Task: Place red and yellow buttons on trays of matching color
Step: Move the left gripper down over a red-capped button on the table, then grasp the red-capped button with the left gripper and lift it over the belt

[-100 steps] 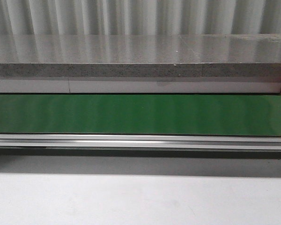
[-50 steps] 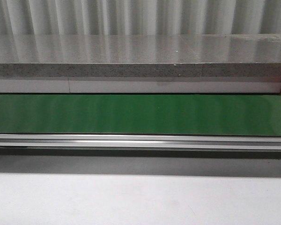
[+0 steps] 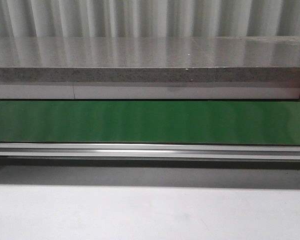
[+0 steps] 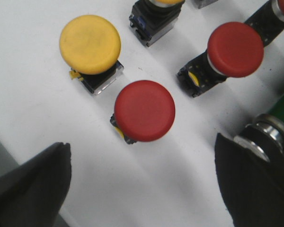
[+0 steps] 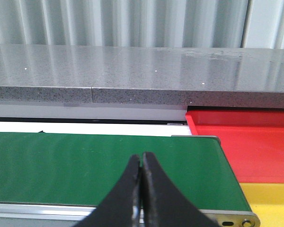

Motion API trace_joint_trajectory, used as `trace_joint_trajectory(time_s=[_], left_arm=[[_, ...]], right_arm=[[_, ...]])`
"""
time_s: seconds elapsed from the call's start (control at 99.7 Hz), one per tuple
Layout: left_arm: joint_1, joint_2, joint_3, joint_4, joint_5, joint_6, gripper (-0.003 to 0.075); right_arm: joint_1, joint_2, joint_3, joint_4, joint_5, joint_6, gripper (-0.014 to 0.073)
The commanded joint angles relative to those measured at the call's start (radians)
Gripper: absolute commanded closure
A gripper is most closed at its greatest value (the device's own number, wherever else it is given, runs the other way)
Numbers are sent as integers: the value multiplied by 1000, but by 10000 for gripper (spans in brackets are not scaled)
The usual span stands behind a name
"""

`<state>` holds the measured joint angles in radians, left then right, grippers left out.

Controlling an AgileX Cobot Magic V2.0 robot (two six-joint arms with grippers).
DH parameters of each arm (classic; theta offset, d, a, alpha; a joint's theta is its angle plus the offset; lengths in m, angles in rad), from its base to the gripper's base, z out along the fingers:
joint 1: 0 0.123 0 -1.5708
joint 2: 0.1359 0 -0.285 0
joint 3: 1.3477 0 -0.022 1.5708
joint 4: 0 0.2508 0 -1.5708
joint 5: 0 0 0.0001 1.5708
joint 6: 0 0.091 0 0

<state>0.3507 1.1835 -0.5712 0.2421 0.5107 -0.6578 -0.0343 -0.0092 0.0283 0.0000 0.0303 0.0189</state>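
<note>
In the left wrist view, push buttons lie on a white surface. A red button (image 4: 144,111) sits just ahead of my left gripper (image 4: 142,165), which is open and empty, its fingers (image 4: 33,187) wide on either side. A yellow button (image 4: 90,45) lies beside it, and another red button (image 4: 235,49) farther off. In the right wrist view, my right gripper (image 5: 142,161) is shut with nothing in it, hanging over the green belt (image 5: 85,165). The red tray (image 5: 246,142) and the yellow tray (image 5: 270,198) lie past the belt's end.
More buttons show at the edge of the left wrist view, one yellow-capped (image 4: 156,19), and a metal-rimmed part (image 4: 267,135) sits by one finger. The front view shows a bare green conveyor belt (image 3: 150,122), its metal rail (image 3: 150,150), a grey stone counter (image 3: 150,62) and no gripper.
</note>
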Motion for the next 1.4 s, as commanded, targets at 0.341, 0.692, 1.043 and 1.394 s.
trace_joint_trajectory(time_s=[0.341,0.692,1.043,1.394], left_arm=[[34,163,-92,22,-133,0,134],[34,247,-92,40,-184,0,206],[35,252,-92,68,-226,0,290],[35,249,-92,68,-189,0,599]], right_arm=[[-5,-16,-16,-11,-80,-5,659],[-5,-16,-16,-11,-80,-5,659],[-5,-16,-16,-11,-80,-5,659],[-5,-16,-16,-11,-80,-5,659]])
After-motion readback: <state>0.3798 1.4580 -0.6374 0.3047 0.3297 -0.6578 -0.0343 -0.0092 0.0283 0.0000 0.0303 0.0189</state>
